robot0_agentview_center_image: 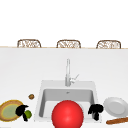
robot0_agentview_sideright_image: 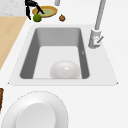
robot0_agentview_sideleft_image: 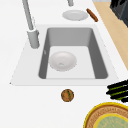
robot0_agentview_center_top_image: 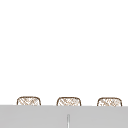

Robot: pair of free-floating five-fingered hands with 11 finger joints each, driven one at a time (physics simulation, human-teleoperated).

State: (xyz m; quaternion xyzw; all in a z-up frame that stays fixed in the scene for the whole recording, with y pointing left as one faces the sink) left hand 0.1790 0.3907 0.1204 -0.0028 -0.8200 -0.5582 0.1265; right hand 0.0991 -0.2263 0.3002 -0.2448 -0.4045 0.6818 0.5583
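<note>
The lime (robot0_agentview_center_image: pixel 28 114) lies on the white surface (robot0_agentview_center_image: pixel 20 75) near its front left corner, just beside the yellow-rimmed woven plate (robot0_agentview_center_image: pixel 7 112) and left of the sink (robot0_agentview_center_image: pixel 41 100). The left hand (robot0_agentview_center_image: pixel 21 110) is at the lime, its fingers curled down and around the fruit; the right side view shows the same hand (robot0_agentview_sideright_image: pixel 31 6) arched over the lime (robot0_agentview_sideright_image: pixel 37 17) with fingertips reaching beside it, though whether they actually press it I cannot tell. A small brown nut (robot0_agentview_center_image: pixel 31 96) sits apart on the surface between plate and sink rim. In the sink basin a bowl (robot0_agentview_sideleft_image: pixel 62 60) rests; it is white, and a separate red ball hides it in the front view. The right hand (robot0_agentview_center_image: pixel 96 110) hovers at the sink's front right corner, fingers loosely bent downward and holding nothing. Right of it lies a white plate (robot0_agentview_center_image: pixel 115 107), with a brown stick-shaped thing (robot0_agentview_center_image: pixel 117 121) just in front of it near the front right corner. The faucet (robot0_agentview_center_image: pixel 68 72) stands behind the basin.
</note>
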